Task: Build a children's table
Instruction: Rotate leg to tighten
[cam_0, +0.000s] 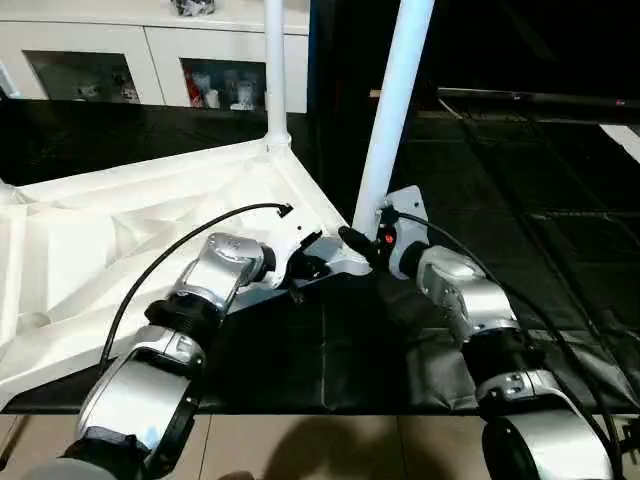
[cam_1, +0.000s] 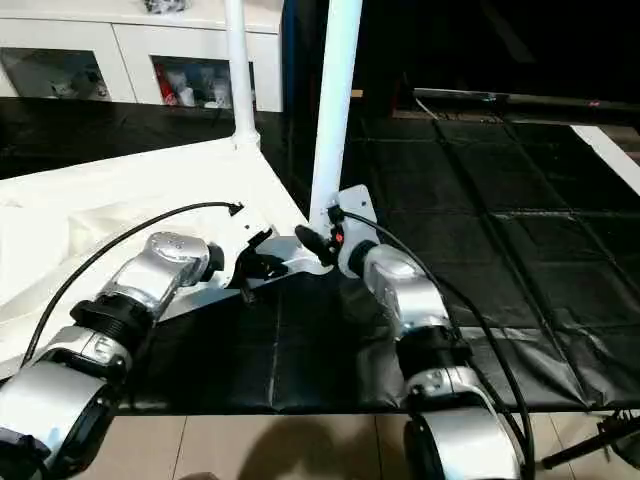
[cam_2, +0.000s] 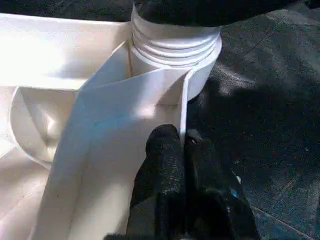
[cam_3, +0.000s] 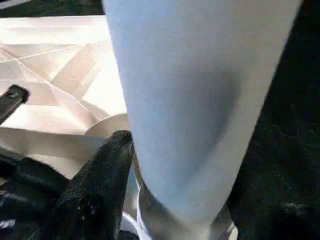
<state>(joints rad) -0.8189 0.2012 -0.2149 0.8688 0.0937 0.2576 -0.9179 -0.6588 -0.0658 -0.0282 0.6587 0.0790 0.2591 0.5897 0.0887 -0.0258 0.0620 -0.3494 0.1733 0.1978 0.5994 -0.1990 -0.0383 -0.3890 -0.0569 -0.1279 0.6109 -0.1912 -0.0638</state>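
Note:
The children's table top (cam_0: 120, 230) lies upside down on a black mat, ribbed underside up. Two white legs stand in its corner sockets: a far one (cam_0: 275, 70) and a near one (cam_0: 395, 100). My left gripper (cam_0: 310, 262) is shut on the thin rim wall of the top, just beside the near socket (cam_2: 175, 55). My right gripper (cam_0: 362, 243) reaches in from the right at the base of the near leg (cam_3: 190, 100). Its black fingers (cam_3: 100, 190) sit on either side of the leg and press against it.
The black mat (cam_0: 520, 200) spreads out to the right and ends at tan floor (cam_0: 300, 445) near me. A white cabinet with glass doors (cam_0: 150, 60) stands behind the table top. A dark bar (cam_0: 540, 100) lies at the back right.

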